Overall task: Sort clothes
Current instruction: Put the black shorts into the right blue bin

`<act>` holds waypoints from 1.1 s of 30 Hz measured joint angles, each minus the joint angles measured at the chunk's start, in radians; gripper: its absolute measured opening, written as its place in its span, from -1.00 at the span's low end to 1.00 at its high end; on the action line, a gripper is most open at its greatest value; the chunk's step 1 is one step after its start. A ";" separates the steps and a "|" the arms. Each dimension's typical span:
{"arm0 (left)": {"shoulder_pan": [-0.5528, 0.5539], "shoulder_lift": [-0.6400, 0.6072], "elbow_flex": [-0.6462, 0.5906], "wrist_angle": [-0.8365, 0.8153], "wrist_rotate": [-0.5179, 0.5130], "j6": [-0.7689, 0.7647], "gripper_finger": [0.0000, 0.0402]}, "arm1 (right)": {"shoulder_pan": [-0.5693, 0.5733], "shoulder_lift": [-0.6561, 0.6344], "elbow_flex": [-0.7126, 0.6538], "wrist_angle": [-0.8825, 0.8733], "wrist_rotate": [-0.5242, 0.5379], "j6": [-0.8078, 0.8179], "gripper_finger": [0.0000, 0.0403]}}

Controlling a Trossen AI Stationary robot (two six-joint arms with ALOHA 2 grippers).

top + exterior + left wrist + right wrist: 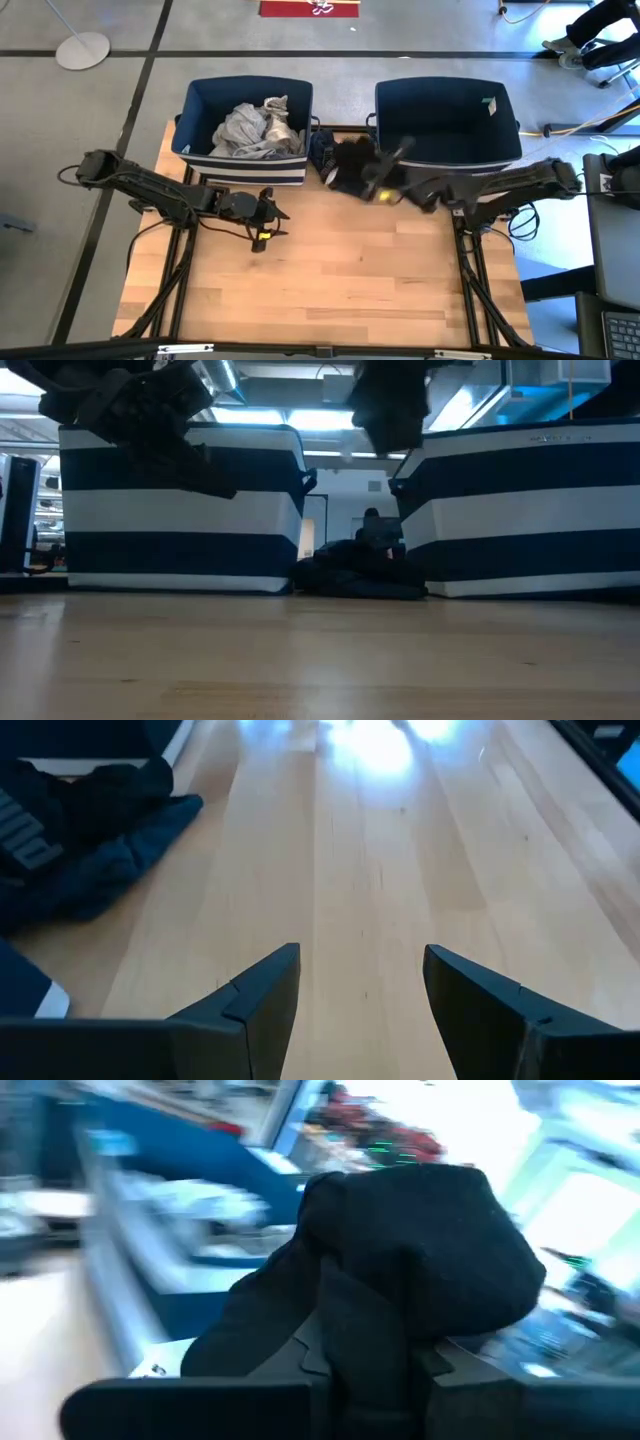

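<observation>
Clothes: a black garment hangs pinched in the right gripper, lifted between the two bins, while more dark clothes lie on the table in that gap and light ones fill the left bin. The risk, as I judge it: the garment drapes loosely (most of it dangling), so a trailing end could catch the right bin rim or slip free before clearing it. The left gripper, fingers spread and empty, hovers low over bare table, near the left bin's front.
</observation>
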 joint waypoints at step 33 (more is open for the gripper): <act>0.000 0.000 -0.042 0.078 -0.001 -0.034 0.01 | -0.541 -0.162 0.000 -0.445 -0.024 0.237 -0.61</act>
